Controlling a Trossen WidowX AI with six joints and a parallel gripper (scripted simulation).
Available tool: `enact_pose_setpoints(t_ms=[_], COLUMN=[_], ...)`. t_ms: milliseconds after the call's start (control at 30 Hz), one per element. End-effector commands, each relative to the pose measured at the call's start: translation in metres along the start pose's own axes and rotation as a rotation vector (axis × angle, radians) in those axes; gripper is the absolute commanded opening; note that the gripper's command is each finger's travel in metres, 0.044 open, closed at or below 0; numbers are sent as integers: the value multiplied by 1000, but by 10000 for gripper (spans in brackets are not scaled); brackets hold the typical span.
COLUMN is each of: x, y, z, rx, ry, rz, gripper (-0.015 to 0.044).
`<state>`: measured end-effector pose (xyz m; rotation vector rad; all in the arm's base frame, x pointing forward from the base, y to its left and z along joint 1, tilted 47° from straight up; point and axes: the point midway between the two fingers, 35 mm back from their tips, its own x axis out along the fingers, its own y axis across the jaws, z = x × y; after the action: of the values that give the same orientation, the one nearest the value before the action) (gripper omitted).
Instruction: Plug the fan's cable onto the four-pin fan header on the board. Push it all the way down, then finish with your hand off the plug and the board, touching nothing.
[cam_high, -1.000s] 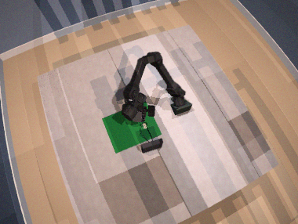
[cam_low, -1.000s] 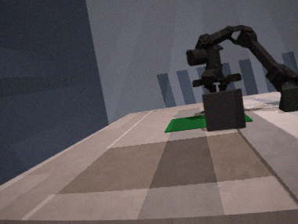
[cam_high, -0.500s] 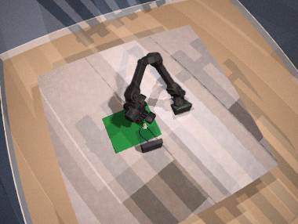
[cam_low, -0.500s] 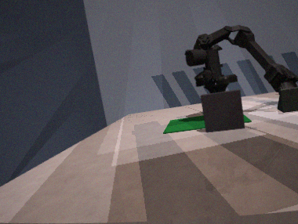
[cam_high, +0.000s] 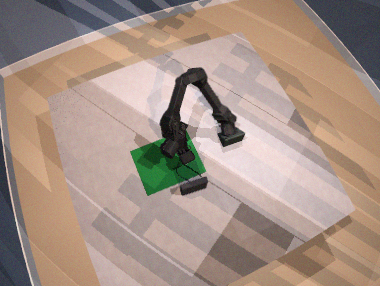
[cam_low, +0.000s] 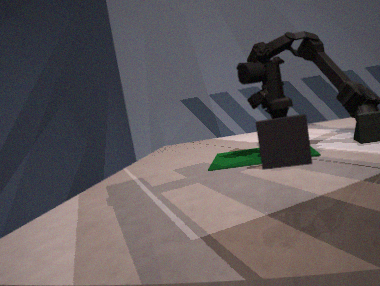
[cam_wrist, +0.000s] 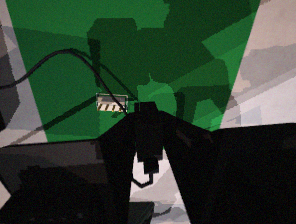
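The green board (cam_high: 150, 181) (cam_low: 231, 160) (cam_wrist: 47, 37) lies flat. Its pale four-pin fan header (cam_wrist: 111, 106) shows left of the fingertips in the wrist view, with its pins visible. My gripper (cam_high: 178, 156) (cam_wrist: 146, 116) is over the board, shut on the dark cable plug (cam_wrist: 149, 142). The plug is beside the header, not on it; its height above the board is hard to tell. The thin black cable (cam_wrist: 67, 51) arcs over the board at the left. The gripper's tips are hidden behind the dark fan block in the exterior view.
The dark fan block (cam_high: 194, 186) (cam_low: 285, 142) stands at the board's near edge, close to the gripper. The arm's base (cam_high: 231, 138) (cam_low: 368, 127) is to the right of the board in the top and exterior views. Banded shadows cross the pale table top (cam_high: 120, 235).
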<state>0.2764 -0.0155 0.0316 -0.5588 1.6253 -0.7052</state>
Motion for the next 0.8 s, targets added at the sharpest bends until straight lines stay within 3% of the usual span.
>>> enact_pose_setpoints(t_ms=[0,767], x=[-1,-1], y=[5,21], z=[-1,-4], rx=[130,926], ry=[-3,0], rz=[4,5], gripper=[0,0])
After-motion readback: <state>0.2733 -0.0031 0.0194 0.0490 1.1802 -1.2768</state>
